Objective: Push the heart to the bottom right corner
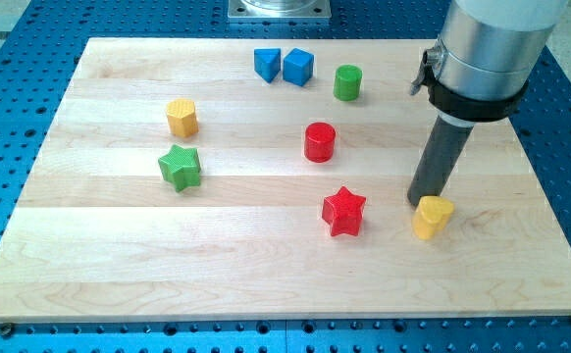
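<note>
Eight small coloured blocks sit on the pale wooden board (pixel 266 275), and taking the yellow heart-shaped block (pixel 433 217) as the landmark, all the others lie to its left. Farthest off are the yellow hexagonal block (pixel 181 117) and, below it, the green star-shaped block (pixel 180 167), both well apart from the heart. Next come two blue blocks, one of unclear shape (pixel 267 64) and a blue cube (pixel 298 67) touching or nearly touching it, up near the board's top edge. Then a red cylinder (pixel 319 142), a green cylinder (pixel 346 82) above it, and a red star-shaped block (pixel 343 211) near the heart at about its level. The heart itself lies right of centre, in the lower half, with bare wood between it and the bottom right corner. The arm carries no gripper, so nothing opens or holds; my tip (pixel 419 203) stands just at the heart's upper left edge, touching it or very nearly. The pushing step looks to be under way, perhaps half done. The next move calls for a steady shove down and to the right, keeping behind the heart so it does not slip aside.
</note>
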You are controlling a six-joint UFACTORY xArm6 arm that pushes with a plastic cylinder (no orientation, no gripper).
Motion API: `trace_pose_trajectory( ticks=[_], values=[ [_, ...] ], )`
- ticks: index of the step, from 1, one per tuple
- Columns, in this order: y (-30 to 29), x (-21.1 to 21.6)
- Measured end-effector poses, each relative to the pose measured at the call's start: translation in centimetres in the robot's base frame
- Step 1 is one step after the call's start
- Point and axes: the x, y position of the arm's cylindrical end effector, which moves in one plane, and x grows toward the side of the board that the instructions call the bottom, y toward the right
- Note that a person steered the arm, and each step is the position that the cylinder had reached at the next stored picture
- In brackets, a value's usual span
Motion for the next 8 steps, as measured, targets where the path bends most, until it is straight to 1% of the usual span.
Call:
trace_pose_trajectory(
  ticks=[1,2,3,4,5,6,7,8],
  values=[
    [-5.2,-1.8],
    [-5.0,2.1],
    [-1.2,3.6],
    [-1.1,1.1],
    [-0.6,3.5],
    [2.8,6.6],
    [3.1,3.4],
    [6.2,3.1]
  ],
)
